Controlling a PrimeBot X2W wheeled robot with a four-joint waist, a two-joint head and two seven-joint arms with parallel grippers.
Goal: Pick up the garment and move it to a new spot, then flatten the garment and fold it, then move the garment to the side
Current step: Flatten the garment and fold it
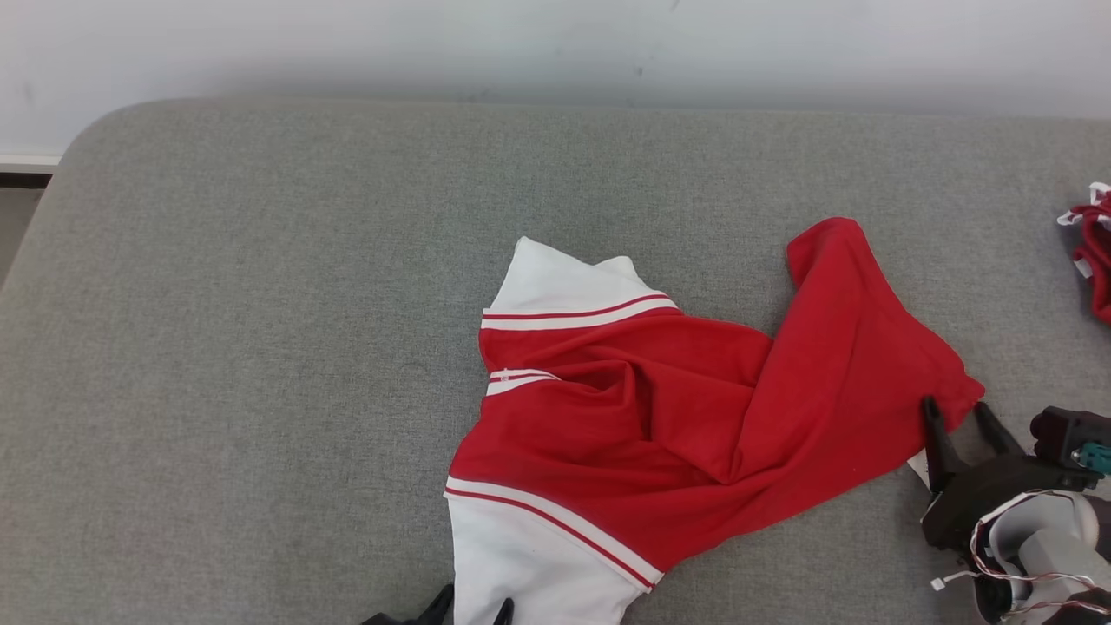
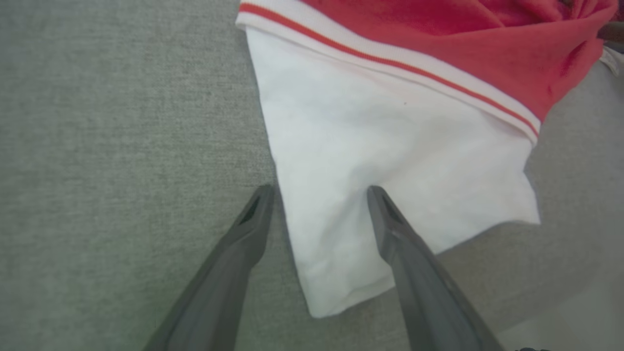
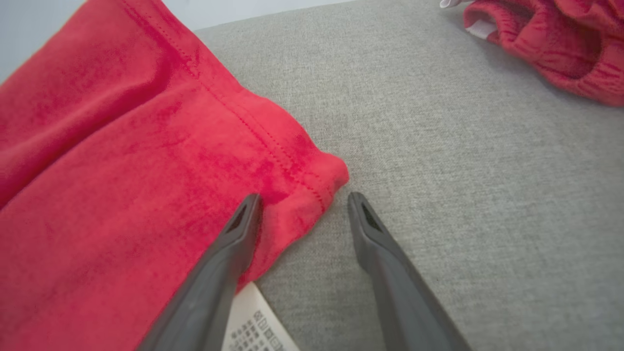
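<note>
1. Centrally on the grey cushion (image 1: 260, 347) lies the garment (image 1: 660, 408), a red top with white, red-striped sleeves, crumpled and twisted, one red end flung toward the far right.
2. The left gripper (image 2: 319, 189) is at the near white sleeve, jaws spread wide. One finger is over the white cloth and the other is over bare cushion just beside the sleeve's edge, with nothing clasped.
3. The right gripper (image 3: 304, 196) straddles the red hem corner, jaws likewise released. A printed label (image 3: 258, 321) peeks out beneath.
4. Another red cloth (image 1: 1095, 252) sits at the cushion's right edge, well apart.
</note>
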